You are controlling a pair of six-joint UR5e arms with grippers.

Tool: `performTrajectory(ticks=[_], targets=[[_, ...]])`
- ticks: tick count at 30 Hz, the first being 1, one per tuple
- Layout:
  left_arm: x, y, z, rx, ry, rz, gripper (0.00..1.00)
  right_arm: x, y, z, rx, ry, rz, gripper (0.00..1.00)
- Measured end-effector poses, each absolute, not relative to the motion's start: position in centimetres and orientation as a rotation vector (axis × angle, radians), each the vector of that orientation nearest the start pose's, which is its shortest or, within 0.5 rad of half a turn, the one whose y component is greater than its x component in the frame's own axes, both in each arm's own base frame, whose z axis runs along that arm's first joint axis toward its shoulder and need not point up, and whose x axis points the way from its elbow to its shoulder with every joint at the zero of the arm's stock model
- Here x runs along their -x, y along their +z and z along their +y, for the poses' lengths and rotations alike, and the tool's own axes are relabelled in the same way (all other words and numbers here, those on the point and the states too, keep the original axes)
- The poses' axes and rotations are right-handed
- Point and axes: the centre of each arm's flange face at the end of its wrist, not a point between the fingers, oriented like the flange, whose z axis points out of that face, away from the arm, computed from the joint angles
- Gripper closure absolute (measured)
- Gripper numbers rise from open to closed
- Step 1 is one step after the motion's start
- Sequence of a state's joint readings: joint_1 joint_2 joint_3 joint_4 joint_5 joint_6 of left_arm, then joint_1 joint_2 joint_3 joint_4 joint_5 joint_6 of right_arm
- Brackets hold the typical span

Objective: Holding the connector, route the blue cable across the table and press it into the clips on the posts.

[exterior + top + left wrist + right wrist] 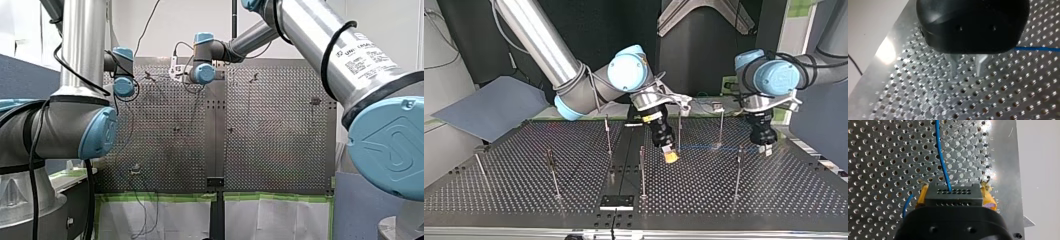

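gripping the connector [951, 193] mid top view, right gripper [669, 156] may snag cable [942, 160] on a post [680, 130]; left gripper [967, 73] slightly parted, empty.

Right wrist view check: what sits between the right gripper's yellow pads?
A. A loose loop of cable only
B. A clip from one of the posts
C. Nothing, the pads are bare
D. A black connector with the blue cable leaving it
D: the black connector sits clamped between the right gripper's yellow pads, and the blue cable runs out of it over the perforated table.
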State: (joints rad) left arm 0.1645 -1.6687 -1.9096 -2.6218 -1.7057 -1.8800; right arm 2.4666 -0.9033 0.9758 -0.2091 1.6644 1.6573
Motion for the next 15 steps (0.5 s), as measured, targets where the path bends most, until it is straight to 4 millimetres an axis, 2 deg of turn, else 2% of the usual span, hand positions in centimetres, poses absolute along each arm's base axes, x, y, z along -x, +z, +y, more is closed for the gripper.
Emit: performTrajectory(ticks=[1,2,9,15], targets=[[-51.3,32.8,-3.7,0.455,-0.018,1.424,0.09,-67.5,38.2,-38.2,-1.626,1.937,-0.757,1.0],[-51.0,32.8,-3.8,0.457,-0.018,1.431,0.0,-67.5,38.1,-38.2,-1.627,1.933,-0.761,1.0],[-48.3,33.6,-4.6,0.499,0.014,1.463,0.0,-67.1,37.3,-38.4,-1.631,1.903,-0.789,1.0],[-47.2,33.8,-6.0,0.498,-0.012,1.515,0.0,-66.9,37.1,-38.5,-1.634,1.884,-0.804,1.0]])
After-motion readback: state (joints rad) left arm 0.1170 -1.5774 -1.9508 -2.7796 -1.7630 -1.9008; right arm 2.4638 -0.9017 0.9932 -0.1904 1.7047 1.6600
